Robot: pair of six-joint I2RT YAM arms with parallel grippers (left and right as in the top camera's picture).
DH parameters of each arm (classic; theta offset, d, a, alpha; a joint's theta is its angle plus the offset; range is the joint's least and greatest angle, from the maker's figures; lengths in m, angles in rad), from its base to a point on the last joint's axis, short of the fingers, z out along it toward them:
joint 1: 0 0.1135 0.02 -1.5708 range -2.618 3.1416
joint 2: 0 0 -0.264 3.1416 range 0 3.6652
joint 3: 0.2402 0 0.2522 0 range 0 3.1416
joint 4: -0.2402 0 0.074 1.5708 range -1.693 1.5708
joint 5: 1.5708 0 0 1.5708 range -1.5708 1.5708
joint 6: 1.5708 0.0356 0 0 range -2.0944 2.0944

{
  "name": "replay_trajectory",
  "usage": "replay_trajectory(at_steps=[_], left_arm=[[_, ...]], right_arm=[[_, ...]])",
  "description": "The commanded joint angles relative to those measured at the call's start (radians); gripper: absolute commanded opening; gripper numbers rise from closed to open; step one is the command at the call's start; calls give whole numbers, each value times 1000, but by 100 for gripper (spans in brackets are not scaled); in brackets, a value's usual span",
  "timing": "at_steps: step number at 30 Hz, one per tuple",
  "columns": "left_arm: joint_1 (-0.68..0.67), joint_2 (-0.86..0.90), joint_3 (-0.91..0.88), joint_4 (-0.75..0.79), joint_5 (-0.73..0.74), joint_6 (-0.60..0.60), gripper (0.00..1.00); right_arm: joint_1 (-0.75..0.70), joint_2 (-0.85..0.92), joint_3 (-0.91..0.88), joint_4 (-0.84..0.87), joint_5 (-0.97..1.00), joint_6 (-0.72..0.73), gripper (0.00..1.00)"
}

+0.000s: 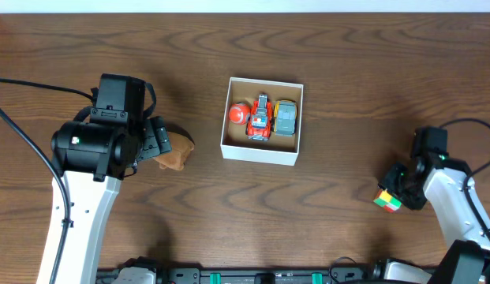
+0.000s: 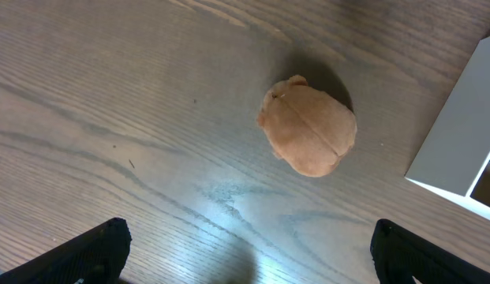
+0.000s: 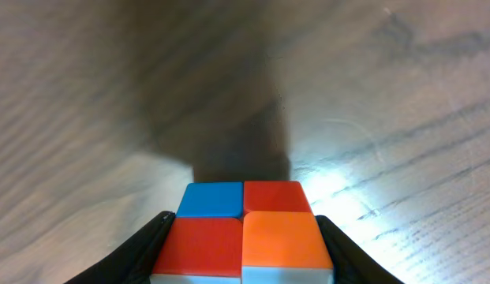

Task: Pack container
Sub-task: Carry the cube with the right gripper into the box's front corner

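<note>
Overhead view, packed so far: the small square white-walled container with a cardboard floor (image 1: 259, 152) sits mid-table, holding a red ball (image 1: 238, 113), a red toy truck (image 1: 260, 118) and a grey-green toy car (image 1: 286, 118).
Left to pack: a tan rounded soft lump (image 2: 309, 126) lying just left of the container, and a multicoloured puzzle cube (image 3: 243, 229) well off to the right.
Left gripper (image 2: 248, 252): fingers spread wide and empty, hovering over the tan lump.
Right gripper (image 1: 400, 188): clamped on the cube's two sides, low to the table.
Room in container: a bare strip along the near wall, probably tight for both items.
Edges: the white walls stand up and must be cleared.
Path: the dark wooden table (image 1: 347, 95) between cube and container carries nothing.
</note>
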Motion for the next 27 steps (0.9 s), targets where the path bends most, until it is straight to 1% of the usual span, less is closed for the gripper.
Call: replay_trajectory(at_steps=[1, 2, 5, 9, 12, 15, 21, 24, 27], left_arm=[[5, 6, -2, -3, 7, -13, 98], [5, 6, -2, -3, 7, -13, 98], [5, 6, -2, -3, 7, -13, 98], [5, 6, -2, -3, 10, -13, 98], [5, 6, -2, -2, 18, -13, 98], [5, 6, -2, -2, 18, -13, 98], [5, 6, -2, -3, 18, -13, 98], [5, 6, -2, -3, 18, -13, 98], [5, 6, -2, -2, 18, -13, 98]], right_arm=[[79, -14, 119, -34, -8, -16, 6], [104, -17, 151, -50, -8, -23, 2], [203, -20, 272, -105, -8, -40, 1], [373, -20, 459, -146, -27, -96, 1], [510, -20, 575, -147, -29, -122, 1], [630, -19, 643, -119, -25, -116, 1], [821, 19, 656, 0, 48, 28, 1], [871, 85, 656, 5, 123, 114, 1], [892, 169, 656, 0, 132, 201, 1]])
